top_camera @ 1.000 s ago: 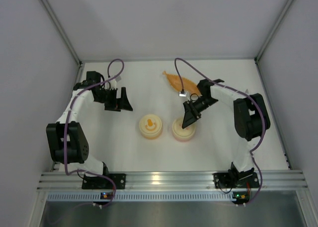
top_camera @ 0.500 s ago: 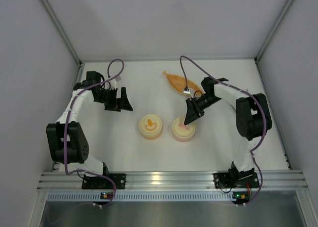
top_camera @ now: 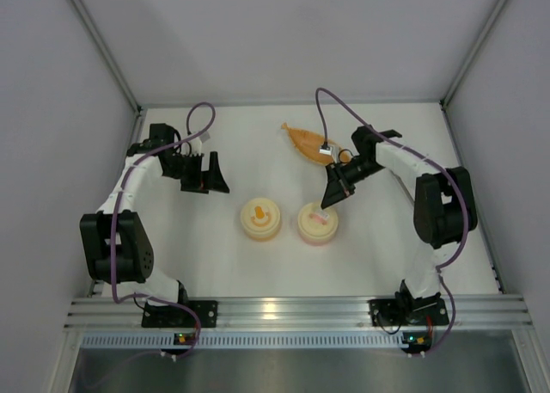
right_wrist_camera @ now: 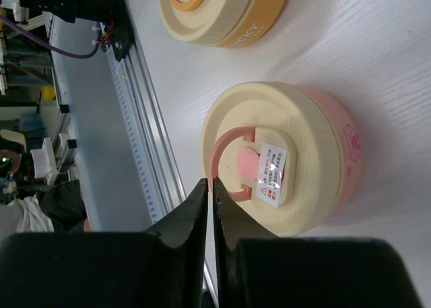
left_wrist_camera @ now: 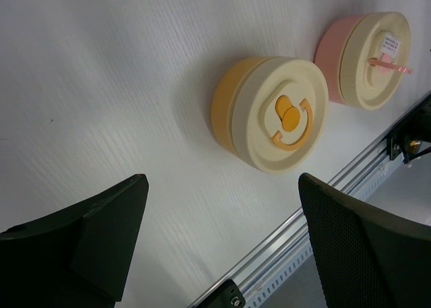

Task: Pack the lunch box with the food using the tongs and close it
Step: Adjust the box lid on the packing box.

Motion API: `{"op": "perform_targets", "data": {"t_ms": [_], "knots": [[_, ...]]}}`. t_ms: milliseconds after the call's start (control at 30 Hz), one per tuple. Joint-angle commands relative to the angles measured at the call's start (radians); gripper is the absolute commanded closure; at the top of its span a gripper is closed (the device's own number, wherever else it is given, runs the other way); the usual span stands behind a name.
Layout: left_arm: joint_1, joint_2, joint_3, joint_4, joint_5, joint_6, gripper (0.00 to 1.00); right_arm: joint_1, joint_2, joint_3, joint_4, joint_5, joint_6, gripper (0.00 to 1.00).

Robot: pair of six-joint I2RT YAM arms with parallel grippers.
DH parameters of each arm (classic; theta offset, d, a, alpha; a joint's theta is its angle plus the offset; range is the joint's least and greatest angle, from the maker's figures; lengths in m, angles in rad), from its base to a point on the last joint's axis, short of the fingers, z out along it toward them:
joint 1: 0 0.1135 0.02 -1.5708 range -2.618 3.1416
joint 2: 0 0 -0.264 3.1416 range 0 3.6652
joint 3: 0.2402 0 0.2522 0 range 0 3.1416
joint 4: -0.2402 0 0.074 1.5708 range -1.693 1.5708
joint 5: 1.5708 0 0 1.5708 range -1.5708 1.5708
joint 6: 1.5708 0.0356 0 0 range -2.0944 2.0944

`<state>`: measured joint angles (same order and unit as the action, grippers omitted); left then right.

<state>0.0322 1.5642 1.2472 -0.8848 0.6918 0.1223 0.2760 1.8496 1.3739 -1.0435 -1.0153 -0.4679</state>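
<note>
**Q:** White tabletop (top_camera: 215,264), grey walls (top_camera: 301,40) on three sides. Where are you working?

**A:** I'm hanging my right gripper (right_wrist_camera: 209,184) over the pink box (right_wrist_camera: 340,153), near the middle of the table. Its jaws are pressing almost together, leaving only a slit, and I'm seeing nothing between them. The tips are sitting right at the pink loop (right_wrist_camera: 223,143) on the cream lid (right_wrist_camera: 300,116). Whether they are touching it, I can't tell.

**Q:** And your other arm?

**A:** My left gripper (left_wrist_camera: 222,187) is hovering well apart on the left side, spread wide and carrying nothing. It is looking across at the yellow box (left_wrist_camera: 225,109), which is standing just beside the pink one with its lid on.

**Q:** Are you seeing the tongs or the food?

**A:** A long grey tool, likely the tongs, is showing partly behind my right arm, but I'm not finding the food in any view. The orange boat dish (top_camera: 305,140) is lying beyond the boxes, and whatever may be in it is too small to tell.

**Q:** How are you expecting that lid to handle?

**A:** I'm judging it to be light, stiff, smooth plastic. The rim is looking too slick and too broad for my fingers, so the loop is the place to take hold, pinching across its thin arc. The paper label (right_wrist_camera: 271,175) beside it is offering no purchase. I'm also expecting the box to be light enough to slide, or to rise along with a snug lid, so bracing its pink wall may be needed.
</note>
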Motion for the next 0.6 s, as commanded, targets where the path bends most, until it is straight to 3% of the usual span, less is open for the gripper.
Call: {"op": "perform_targets", "data": {"t_ms": [0, 100, 567], "knots": [[0.008, -0.006, 0.034, -0.006, 0.028, 0.016, 0.02, 0.000, -0.018, -0.001, -0.027, -0.074, -0.050, 0.96], [0.008, -0.004, 0.035, -0.006, 0.031, 0.016, 0.02, 0.009, -0.003, -0.029, -0.023, -0.091, -0.057, 1.00], [0.008, 0.014, 0.032, -0.005, 0.035, 0.020, 0.02, 0.058, 0.091, -0.064, -0.023, -0.158, -0.104, 1.00]]}}
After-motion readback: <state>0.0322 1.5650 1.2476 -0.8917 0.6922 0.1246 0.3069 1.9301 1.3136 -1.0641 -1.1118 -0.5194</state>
